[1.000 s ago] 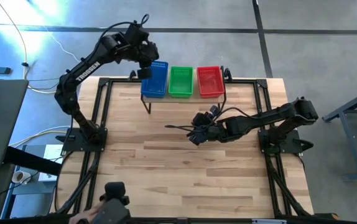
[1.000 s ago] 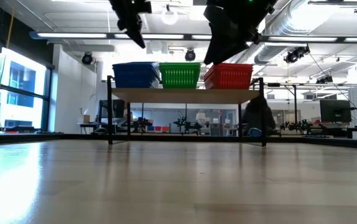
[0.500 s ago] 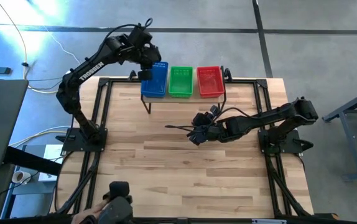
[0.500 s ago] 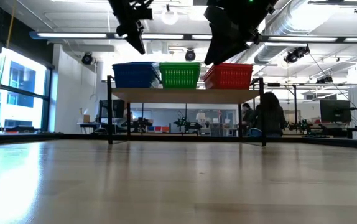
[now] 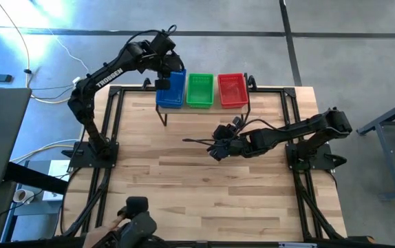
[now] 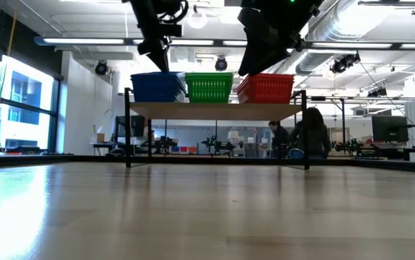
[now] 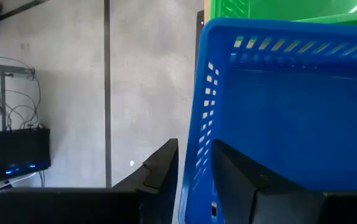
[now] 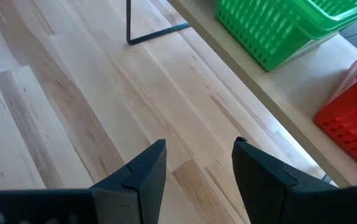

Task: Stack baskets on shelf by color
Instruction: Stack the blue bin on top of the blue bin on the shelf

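Observation:
Blue [image 5: 172, 89], green [image 5: 199, 90] and red [image 5: 232, 90] baskets stand side by side on the shelf [image 6: 215, 110] at the table's far side. My left gripper [image 5: 162, 82] is open and comes down at the blue basket [image 7: 290, 112]. One finger [image 7: 163, 165] is outside the basket's far short wall and the other [image 7: 241, 174] is inside it. In the low view its tips [image 6: 158, 66] reach the basket's rim. My right gripper [image 5: 215, 148] hangs open over the table in front of the shelf, with nothing between its fingers [image 8: 194, 165]. My left gripper has the blue basket's far short wall between its fingers, one outside and one inside. The fingers slant down from above and from the table's left. A strip of floor shows between the outer finger and the wall. Whether the inner finger touches, I cannot tell.
Black frame rails [image 5: 111, 131] run along the table's left and right sides. A dark device [image 5: 137, 224] and a person's hand [image 5: 118, 219] show at the near edge. Bare wood [image 5: 197, 186] lies in front of the shelf. People [image 6: 301, 133] sit in the room behind.
My left gripper has come down toward the blue basket's far wall and rolled a little, with its finger gap unchanged. The baskets have kept their places. The dark device at the near edge has shifted toward the right.

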